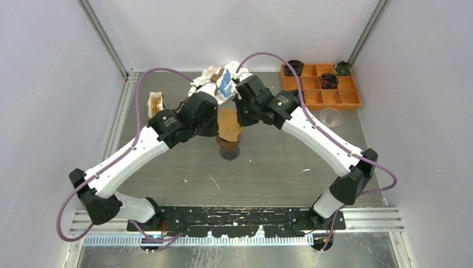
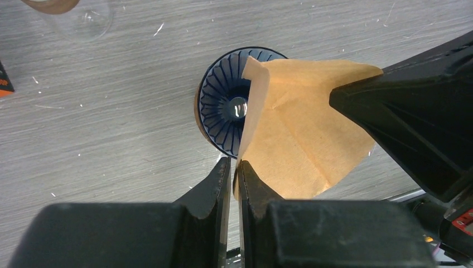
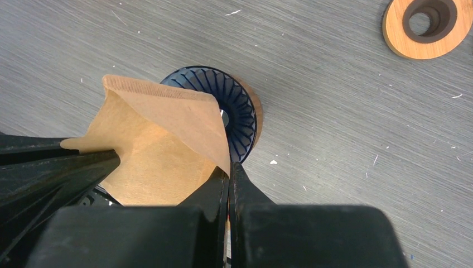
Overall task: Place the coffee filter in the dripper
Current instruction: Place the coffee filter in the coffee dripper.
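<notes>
A brown paper coffee filter [image 1: 229, 124] hangs, partly spread open, just above the dripper [image 1: 228, 146] at the table's centre. The dripper is dark blue and ribbed, on a wooden collar; it shows in the left wrist view [image 2: 223, 109] and the right wrist view [image 3: 241, 106]. My left gripper [image 2: 235, 167] is shut on one edge of the filter [image 2: 295, 128]. My right gripper [image 3: 228, 170] is shut on the opposite edge of the filter [image 3: 156, 145]. In the top view the left gripper [image 1: 215, 120] and the right gripper [image 1: 241, 114] meet over the dripper. The filter covers part of the dripper's mouth.
An orange compartment tray [image 1: 329, 97] with dark parts stands at the back right, a clear cup [image 1: 330, 116] in front of it. A pile of white and blue packaging [image 1: 215, 78] lies behind the grippers. A brown item [image 1: 155, 103] sits back left. A wooden ring [image 3: 428, 25] lies nearby.
</notes>
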